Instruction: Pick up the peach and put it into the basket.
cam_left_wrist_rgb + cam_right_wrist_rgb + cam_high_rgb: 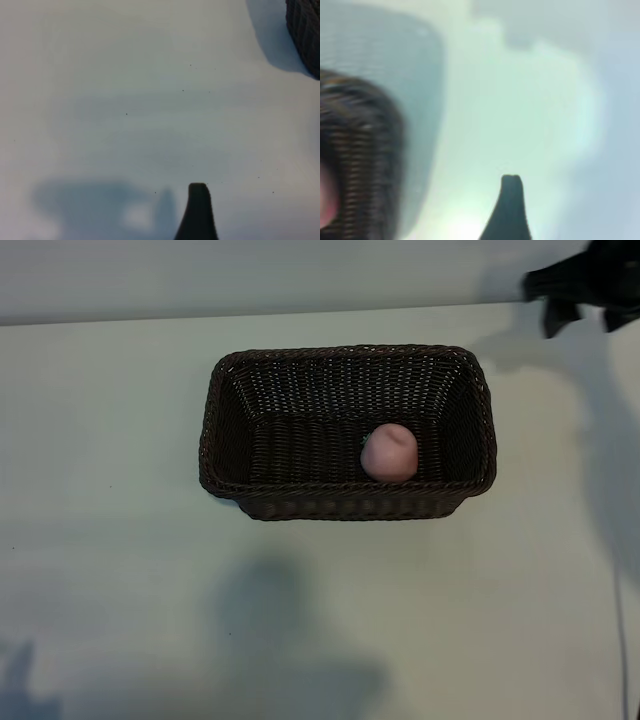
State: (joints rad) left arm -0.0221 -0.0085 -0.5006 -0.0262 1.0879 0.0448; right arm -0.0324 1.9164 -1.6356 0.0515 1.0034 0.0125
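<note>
Pink peach (389,453) rests inside the basket (345,502), delivered; right hand (585,315) beyond its corner, empty, jaws apart.

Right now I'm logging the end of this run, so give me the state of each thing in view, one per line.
peach: resting inside the basket, toward its right end, free of any gripper.
basket: upright on the table, holding only the peach.
right gripper: open, empty, at the table's far right corner, clear of the basket.
left gripper: open, empty, above bare table beside the basket.
</note>
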